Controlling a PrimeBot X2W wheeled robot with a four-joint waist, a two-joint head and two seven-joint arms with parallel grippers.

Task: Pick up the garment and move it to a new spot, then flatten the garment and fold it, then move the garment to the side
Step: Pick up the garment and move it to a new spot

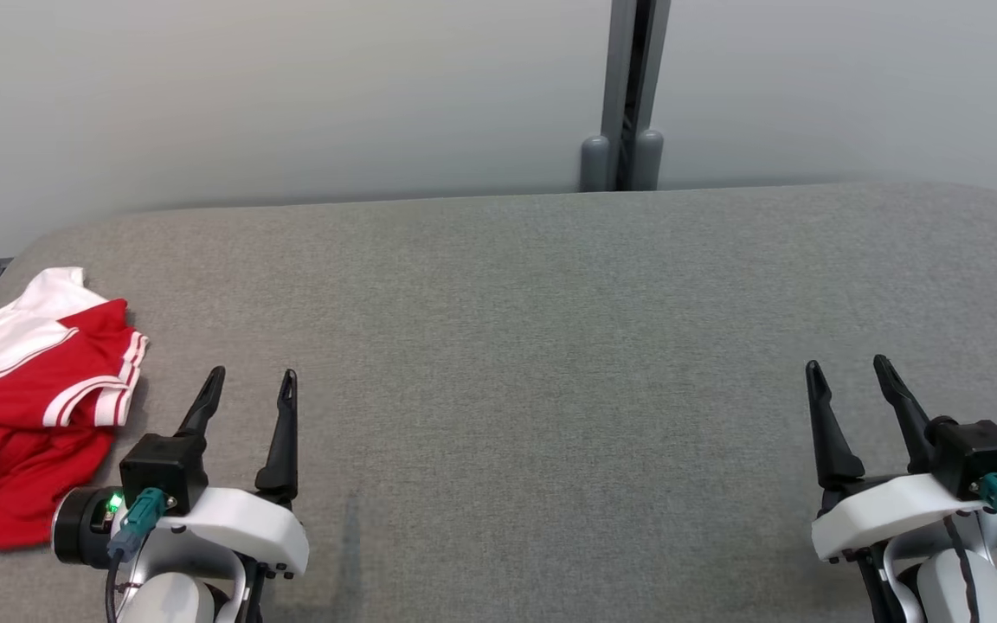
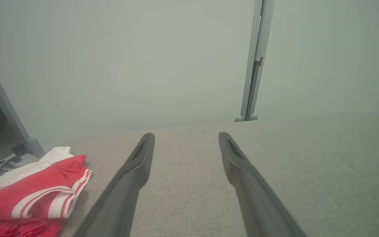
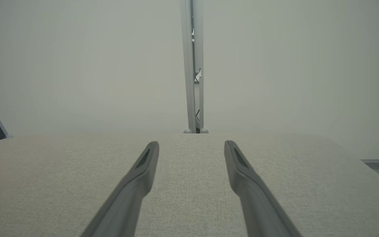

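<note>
A: Grip status?
B: My left end effector [image 1: 254, 372] and right end effector [image 1: 846, 362] both stand wide, holding nothing.
A: And the garment?
B: The red-and-white garment [image 1: 22, 415] lies crumpled at the counter's [image 1: 550, 346] left edge, just beside my left one, untouched. The counter is grey fabric, with a pale wall [image 1: 291, 86] and a grey post [image 1: 628, 86] behind.

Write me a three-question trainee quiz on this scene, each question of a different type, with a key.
1. True or false: the left gripper is shut on the red and white garment.
2. Where on the grey table does the garment lie? A) at its left end, beside the left gripper; B) in the middle; C) at its right end.
3. Fill in: the right gripper has its jaws ____.
Key: 1 false; 2 A; 3 open.
</note>
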